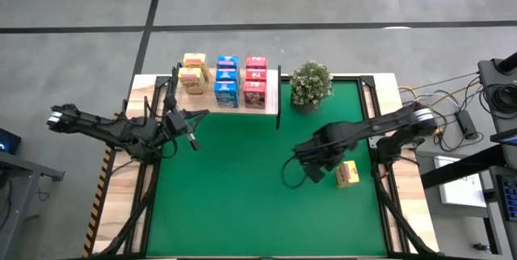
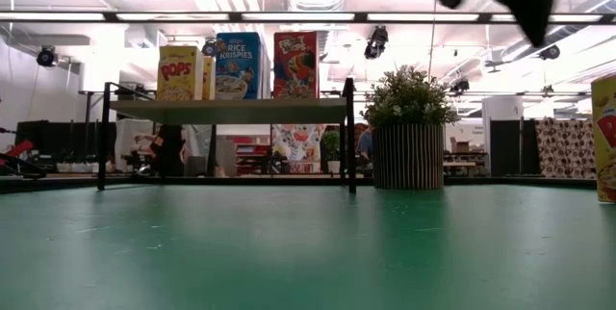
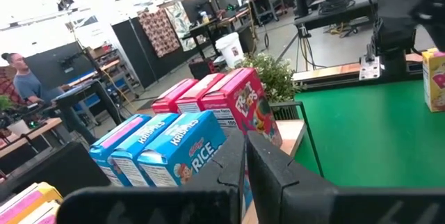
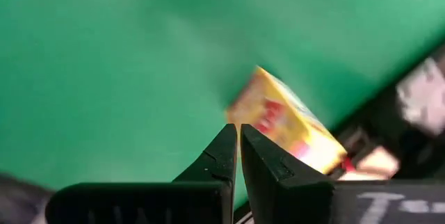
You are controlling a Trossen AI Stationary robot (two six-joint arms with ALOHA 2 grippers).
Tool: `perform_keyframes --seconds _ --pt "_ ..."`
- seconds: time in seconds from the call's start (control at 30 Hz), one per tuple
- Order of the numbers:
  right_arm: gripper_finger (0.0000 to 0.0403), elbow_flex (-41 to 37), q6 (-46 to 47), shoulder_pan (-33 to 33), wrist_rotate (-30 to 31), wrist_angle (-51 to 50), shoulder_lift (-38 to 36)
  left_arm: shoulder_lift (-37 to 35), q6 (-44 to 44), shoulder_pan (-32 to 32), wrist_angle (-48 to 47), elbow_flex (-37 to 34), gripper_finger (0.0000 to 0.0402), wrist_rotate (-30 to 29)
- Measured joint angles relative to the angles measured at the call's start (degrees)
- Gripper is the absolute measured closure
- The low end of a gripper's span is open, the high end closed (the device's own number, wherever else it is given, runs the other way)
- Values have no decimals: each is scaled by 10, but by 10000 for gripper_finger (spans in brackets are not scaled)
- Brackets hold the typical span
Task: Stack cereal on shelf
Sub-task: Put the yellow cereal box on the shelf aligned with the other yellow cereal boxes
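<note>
Shelf (image 1: 234, 108), upper centre of the high view: eight cereal boxes on it in three columns, yellow (image 1: 192, 74), blue (image 1: 227, 81), pink-red (image 1: 255, 81). Yellow column looks one short. Last yellow box (image 1: 347, 174) stands on the green mat (image 1: 242, 195), lower right, so the job looks nearly done, one box left to shelve.

Right gripper (image 1: 313, 173) hangs beside that box, fingers together, holding nothing. Left gripper (image 1: 192, 135), also closed and empty, sits just below the shelf at left.

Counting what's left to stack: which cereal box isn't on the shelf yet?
The yellow box alone on the green mat beside the right gripper; all others sit on the shelf.
</note>
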Motion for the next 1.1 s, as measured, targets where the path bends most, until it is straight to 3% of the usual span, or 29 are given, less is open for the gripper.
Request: perform_keyframes --seconds 0.23,0.4,0.8,1.1 --pt "386 -135 189 18 19 37 -150 -1 0 0 0 0 402 0" --pt "342 -169 239 20 20 63 -205 -1 0 0 0 0 402 0" --pt "151 -241 277 67 -34 83 -202 3 0 0 0 0 402 0" --pt "86 -280 288 79 -50 136 -202 5 0 0 0 0 402 0"
